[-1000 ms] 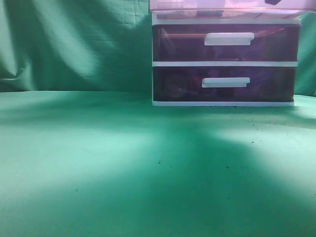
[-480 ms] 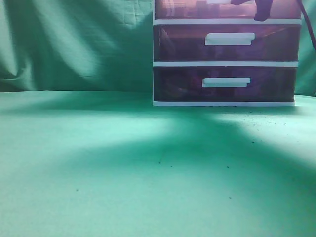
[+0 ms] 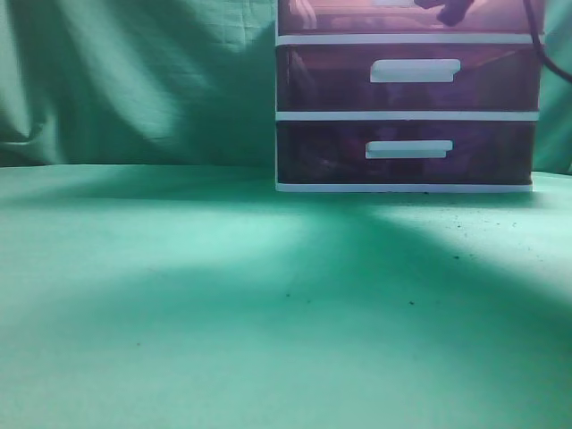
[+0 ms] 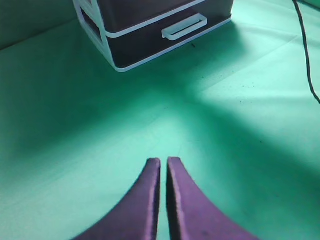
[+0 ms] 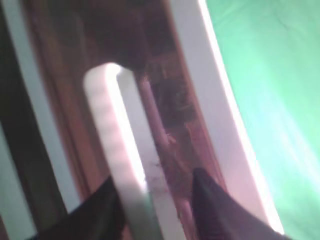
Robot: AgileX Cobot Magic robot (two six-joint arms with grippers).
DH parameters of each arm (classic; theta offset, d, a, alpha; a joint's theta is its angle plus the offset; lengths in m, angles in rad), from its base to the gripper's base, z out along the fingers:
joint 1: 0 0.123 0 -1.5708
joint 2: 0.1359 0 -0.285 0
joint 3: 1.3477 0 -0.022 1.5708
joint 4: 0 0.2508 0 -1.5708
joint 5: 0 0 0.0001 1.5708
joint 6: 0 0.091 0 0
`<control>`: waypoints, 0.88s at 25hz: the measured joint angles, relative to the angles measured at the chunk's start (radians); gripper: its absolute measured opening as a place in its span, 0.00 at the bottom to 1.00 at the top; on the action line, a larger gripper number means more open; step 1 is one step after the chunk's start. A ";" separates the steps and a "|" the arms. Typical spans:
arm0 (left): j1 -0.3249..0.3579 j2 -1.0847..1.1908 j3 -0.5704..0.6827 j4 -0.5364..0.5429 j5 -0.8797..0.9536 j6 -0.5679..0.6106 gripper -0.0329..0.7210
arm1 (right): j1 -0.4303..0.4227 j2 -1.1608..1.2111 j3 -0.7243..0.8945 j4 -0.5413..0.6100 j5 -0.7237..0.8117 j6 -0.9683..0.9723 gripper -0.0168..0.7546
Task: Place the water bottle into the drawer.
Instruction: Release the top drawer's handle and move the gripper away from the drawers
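My left gripper (image 4: 164,197) hangs low over the green cloth table (image 4: 240,125), dark fingers pressed together on nothing, the white-framed drawer unit (image 4: 150,30) well ahead of it. The translucent reddish-purple top drawer (image 3: 357,18) sits at the upper edge of the exterior view. My right gripper (image 5: 155,210) is nearer: its fingers are spread to either side of the drawer's white bar handle (image 5: 120,150), whose long axis runs up between them. No water bottle shows in any view; I judge it may already lie inside.
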 joint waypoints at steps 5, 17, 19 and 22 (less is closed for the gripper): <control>0.000 0.000 0.000 0.015 -0.005 0.000 0.04 | 0.016 -0.034 -0.002 -0.034 0.070 0.214 0.53; 0.000 0.000 0.000 0.056 -0.019 0.000 0.04 | 0.159 -0.210 -0.014 -0.100 0.519 0.543 0.57; 0.000 0.000 0.000 0.056 -0.020 0.000 0.04 | 0.199 -0.234 -0.014 -0.087 0.590 0.543 0.57; 0.000 -0.022 0.000 0.020 -0.028 0.000 0.04 | 0.270 -0.300 -0.014 -0.076 0.695 0.544 0.57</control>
